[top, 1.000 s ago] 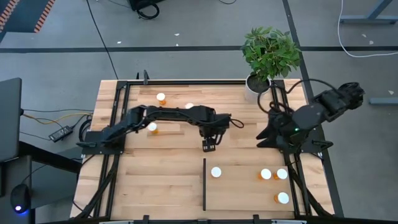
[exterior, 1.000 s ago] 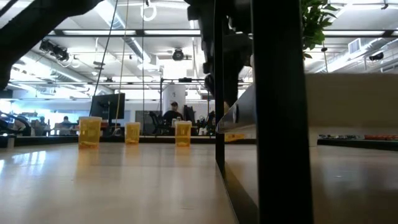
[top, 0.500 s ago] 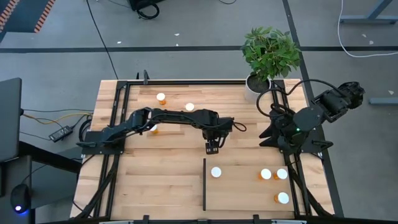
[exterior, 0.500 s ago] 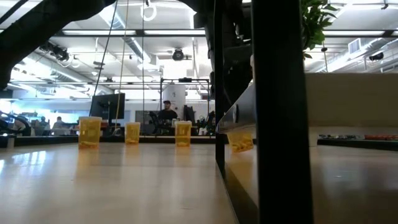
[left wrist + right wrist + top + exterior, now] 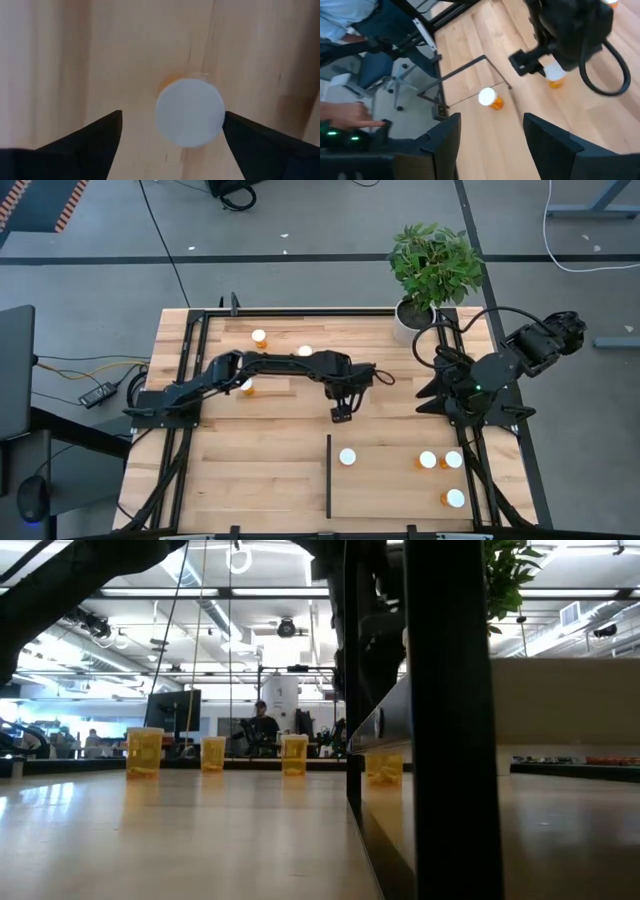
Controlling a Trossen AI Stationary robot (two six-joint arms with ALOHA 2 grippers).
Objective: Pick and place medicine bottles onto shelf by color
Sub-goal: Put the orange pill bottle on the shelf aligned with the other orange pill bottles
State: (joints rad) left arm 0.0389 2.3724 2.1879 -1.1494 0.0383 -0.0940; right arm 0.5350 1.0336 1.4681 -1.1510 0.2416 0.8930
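Note:
My left gripper (image 5: 342, 414) is open above the middle of the table, pointing down, just past the far end of the shelf's black strip (image 5: 328, 475). An orange bottle with a white cap (image 5: 189, 111) stands upright between its fingers, nearer to one finger (image 5: 250, 140); it also shows in the low view (image 5: 385, 768) and the right wrist view (image 5: 555, 75). Several bottles stand on the shelf (image 5: 390, 480), among them one (image 5: 347, 457) beside the strip. Three bottles stand far left (image 5: 259, 337). My right gripper (image 5: 425, 392) waits open at the table's right. My left gripper (image 5: 172, 114) has just let go of the orange bottle, with its fingers wide on either side of the cap. The cap's edge (image 5: 220, 112) lies right beside one fingertip. Whether it touches that finger, I cannot tell.
A potted plant (image 5: 412, 315) stands at the far right corner. Black frame rails (image 5: 190, 380) run along both sides of the table. Bare planks lie left of the strip (image 5: 250, 470). A seated person's hand (image 5: 345, 115) shows beyond the table's edge.
My left gripper has shifted a little toward the table's right, then eased slightly toward the far edge. In the low view the orange bottle has come down and now sits lower and upright at table level.

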